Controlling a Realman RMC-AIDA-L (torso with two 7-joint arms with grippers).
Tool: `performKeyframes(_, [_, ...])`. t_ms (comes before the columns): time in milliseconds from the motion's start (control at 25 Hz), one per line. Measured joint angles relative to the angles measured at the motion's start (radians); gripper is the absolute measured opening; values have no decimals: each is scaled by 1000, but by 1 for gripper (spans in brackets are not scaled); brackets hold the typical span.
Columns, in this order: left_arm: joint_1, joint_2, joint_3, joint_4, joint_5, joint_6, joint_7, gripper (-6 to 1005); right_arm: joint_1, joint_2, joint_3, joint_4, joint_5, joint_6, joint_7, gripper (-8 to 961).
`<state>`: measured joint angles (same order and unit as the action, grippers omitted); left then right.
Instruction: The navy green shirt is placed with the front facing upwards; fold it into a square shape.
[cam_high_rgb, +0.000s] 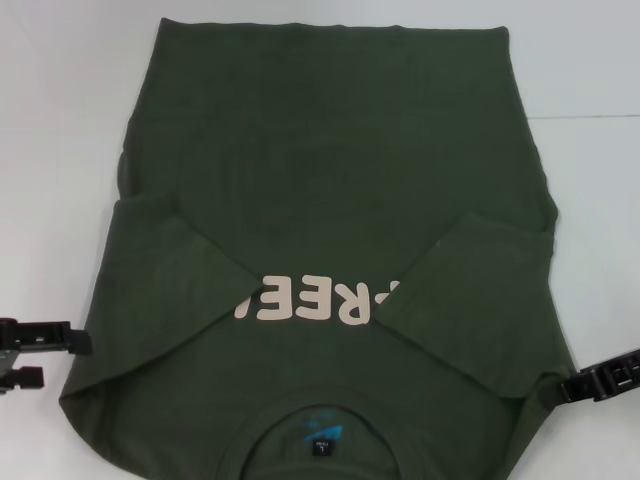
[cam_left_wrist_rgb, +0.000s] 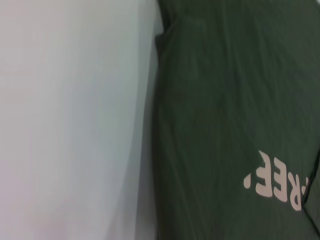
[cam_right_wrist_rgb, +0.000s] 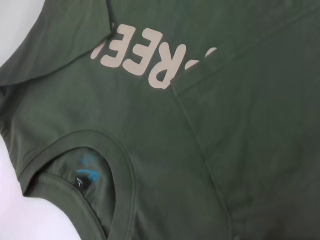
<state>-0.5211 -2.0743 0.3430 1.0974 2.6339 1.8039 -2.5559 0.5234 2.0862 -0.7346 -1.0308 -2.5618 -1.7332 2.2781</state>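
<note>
The navy green shirt (cam_high_rgb: 340, 160) lies flat and front up on the white table, collar toward me. Both short sleeves are folded inward over the chest, the left sleeve (cam_high_rgb: 170, 280) and the right sleeve (cam_high_rgb: 470, 290), and they cover the ends of the cream lettering (cam_high_rgb: 320, 300). The neck label (cam_high_rgb: 322, 432) shows inside the collar. My left gripper (cam_high_rgb: 66, 360) is open just off the shirt's left shoulder edge and holds nothing. At the right shoulder edge sits my right gripper (cam_high_rgb: 565, 388). The left wrist view shows the shirt's side edge (cam_left_wrist_rgb: 157, 125). The right wrist view shows the collar and label (cam_right_wrist_rgb: 85, 175).
White table surface (cam_high_rgb: 60, 150) surrounds the shirt on the left, the right and the far side. A faint seam line (cam_high_rgb: 590, 115) crosses the table at the far right. No other objects show.
</note>
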Motion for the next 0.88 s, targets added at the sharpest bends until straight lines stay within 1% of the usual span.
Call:
performKeyframes(160, [-6,6,1,-30,15,-4,-5,948,2,0,0,-3,0,-2,-7,47])
performKeyframes(240, [-12,10,1,-46,41,-8,-5,931,3,0,0,-4,1,-5,-10,47])
performKeyframes(600, [-27,9,53,-103,78,-30,-5,853,5,0,-1,-5,17,-13,-20,46])
performKeyframes(880, [-39,12,71,-124,87,-59,-5,840,6,0,-11,1,19,-15,-22,46])
